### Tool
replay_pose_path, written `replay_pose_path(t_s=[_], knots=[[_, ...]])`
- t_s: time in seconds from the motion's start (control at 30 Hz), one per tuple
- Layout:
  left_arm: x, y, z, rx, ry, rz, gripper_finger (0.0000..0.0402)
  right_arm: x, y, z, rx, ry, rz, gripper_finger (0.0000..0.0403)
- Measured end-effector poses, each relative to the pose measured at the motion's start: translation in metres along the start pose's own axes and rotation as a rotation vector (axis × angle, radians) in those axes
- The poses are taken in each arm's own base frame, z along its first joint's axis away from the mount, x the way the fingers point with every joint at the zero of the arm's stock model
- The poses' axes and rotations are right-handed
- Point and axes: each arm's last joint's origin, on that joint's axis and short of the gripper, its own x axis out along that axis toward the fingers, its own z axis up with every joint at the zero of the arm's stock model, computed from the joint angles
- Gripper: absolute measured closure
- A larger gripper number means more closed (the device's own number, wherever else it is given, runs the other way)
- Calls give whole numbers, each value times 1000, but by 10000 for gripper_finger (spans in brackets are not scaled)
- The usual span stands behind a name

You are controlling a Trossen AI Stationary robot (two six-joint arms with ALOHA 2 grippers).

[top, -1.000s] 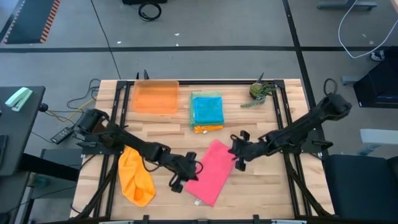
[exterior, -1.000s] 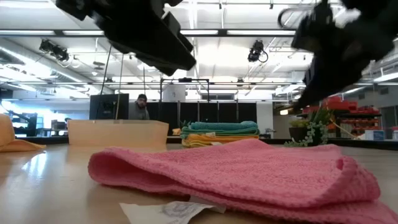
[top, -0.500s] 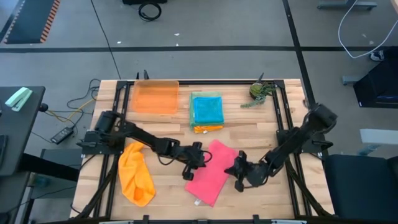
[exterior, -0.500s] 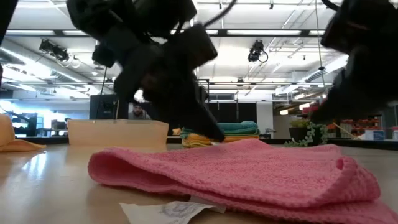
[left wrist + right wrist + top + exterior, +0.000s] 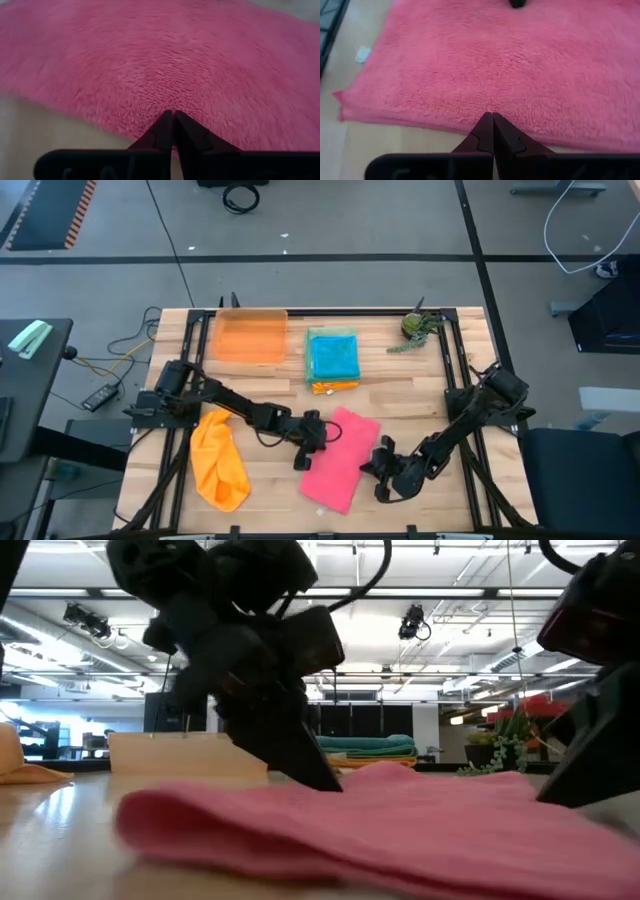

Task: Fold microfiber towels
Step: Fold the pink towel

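Observation:
A pink towel lies on the table's near middle as a slanted rectangle. My left gripper is shut, its tips on the towel just inside its left long edge. My right gripper is shut, its tips on the towel by its right long edge. A crumpled orange towel lies at the near left. A stack of folded towels, teal-blue on top, rests at the far middle. My left gripper touches the pink towel's top with its shut fingertips, a little inside the left long edge. It slants down from the table's left. The towel lies on the table. My right gripper touches the towel's top with its shut fingertips, close to the right long edge. It slants down from the table's right.
A translucent orange tray stands at the far left, and a small potted plant at the far right. Bare wood shows between the pink towel and the folded stack.
Both grippers, shut throughout, have come down onto the pink towel. The left moved from the towel's near-left side toward the far right to its left edge. The right swung from the far right toward the near edge to its right edge. In the low view the towel lies flatter.

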Motion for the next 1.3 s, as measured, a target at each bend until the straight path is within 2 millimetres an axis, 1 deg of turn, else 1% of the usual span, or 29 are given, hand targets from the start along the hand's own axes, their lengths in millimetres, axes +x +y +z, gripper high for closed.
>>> replay_pose_path(t_s=[0.1,0.17,0.2,0.27,0.37,0.43,0.53,0.67,0.77,0.9,1.0,1.07,1.17,1.23,1.3], knots=[[-1,-14,0,22,-12,-92,374,-6,-1,1,-36,39,-9,398],[-3,-23,2,68,-39,-147,381,-12,-5,3,-62,71,-34,398],[-6,-27,6,103,-72,-164,384,-16,-7,5,-74,87,-55,398],[-13,-33,21,174,-158,-174,390,-24,-9,9,-83,104,-72,398],[-17,-33,37,206,-214,-140,394,-35,-7,18,-92,85,-54,398],[-17,-28,41,196,-216,-107,393,-41,-5,22,-104,65,-33,398],[-18,-20,48,149,-242,-78,380,-49,-3,23,-126,46,-31,398],[-18,-14,47,55,-225,-72,360,-53,-1,16,-164,44,-41,398],[-17,-15,44,43,-200,-74,349,-54,0,15,-175,33,-51,398],[-17,-18,43,-29,-184,-88,335,-54,3,15,-166,20,-24,398],[-16,-24,38,-25,-146,-93,318,-57,9,11,-177,32,34,398],[-16,-27,33,47,-98,-81,307,-61,15,9,-205,25,84,398],[-15,-22,23,83,-9,50,297,-63,17,9,-276,-23,67,398],[-15,-11,22,73,-13,127,296,-58,13,15,-267,-63,8,398],[-14,2,20,45,-34,155,298,-49,4,25,-266,-75,-51,398]])
